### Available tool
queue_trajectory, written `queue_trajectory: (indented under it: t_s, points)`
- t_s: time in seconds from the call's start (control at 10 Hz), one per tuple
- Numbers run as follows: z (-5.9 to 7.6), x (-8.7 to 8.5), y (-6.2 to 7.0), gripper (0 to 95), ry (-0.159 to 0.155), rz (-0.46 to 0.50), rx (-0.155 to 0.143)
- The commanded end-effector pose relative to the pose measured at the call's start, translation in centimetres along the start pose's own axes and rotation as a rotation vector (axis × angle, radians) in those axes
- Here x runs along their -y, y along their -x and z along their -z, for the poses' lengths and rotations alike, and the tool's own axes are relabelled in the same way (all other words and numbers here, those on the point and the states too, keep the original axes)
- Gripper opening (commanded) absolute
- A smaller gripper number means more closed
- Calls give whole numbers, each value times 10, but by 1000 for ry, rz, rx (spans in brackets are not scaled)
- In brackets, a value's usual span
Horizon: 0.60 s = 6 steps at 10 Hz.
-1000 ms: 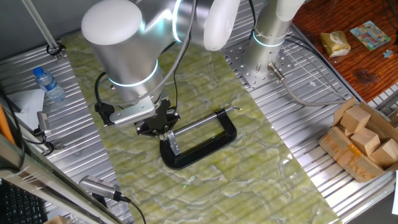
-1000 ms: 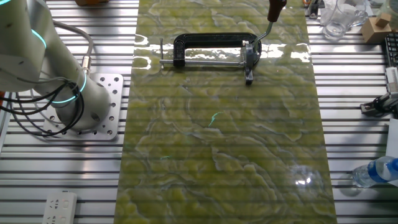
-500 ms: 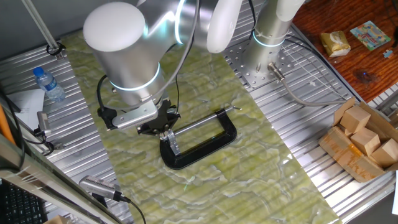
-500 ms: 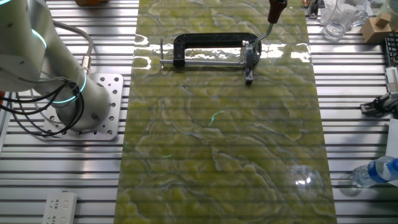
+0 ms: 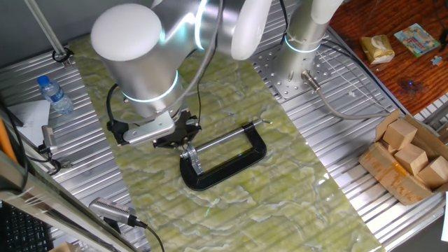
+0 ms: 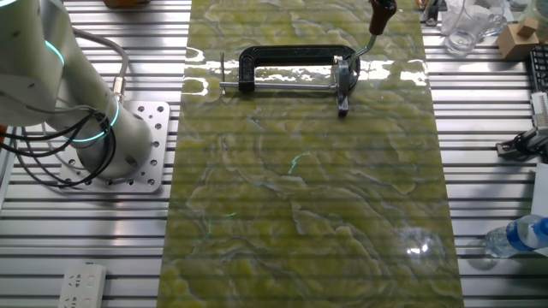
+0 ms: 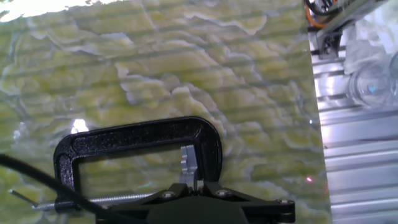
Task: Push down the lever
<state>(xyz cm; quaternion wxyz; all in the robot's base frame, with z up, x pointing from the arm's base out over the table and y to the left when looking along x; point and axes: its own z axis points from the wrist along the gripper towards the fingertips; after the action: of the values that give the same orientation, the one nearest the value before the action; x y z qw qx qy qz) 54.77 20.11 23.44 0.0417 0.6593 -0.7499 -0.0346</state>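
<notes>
While we look from one fixed view, our gripper (image 5: 185, 142) hangs just above the near end of the black clamp (image 5: 224, 162), which lies flat on the green mat (image 5: 280, 189). Its body hides the lever, so we cannot tell from here whether the fingers are open or closed.

From the other fixed view, the lever (image 6: 366, 36) rises from the right end of the clamp, and its dark red knob (image 6: 381, 12) touches the top edge of the frame. The lever looks still up. The gripper itself is cut off here.

From the hand view, we see the black frame, its silver pad and the thin steel rod (image 7: 93, 200) below us, and our fingers at the bottom edge; no knob is visible.

We judge that the main risk is a push that lands beside the knob and slips off. Nothing seems to fix the clamp, so it could also slide or tip on the smooth mat.
</notes>
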Motion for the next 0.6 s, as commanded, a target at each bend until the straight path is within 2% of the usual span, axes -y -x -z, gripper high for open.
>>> queue_trajectory:
  t_s: [0.1,0.6]
  points:
    - [-1,0,-3,0,-6,6,-24]
    - [-7,5,-20,0,-10,5,-55]
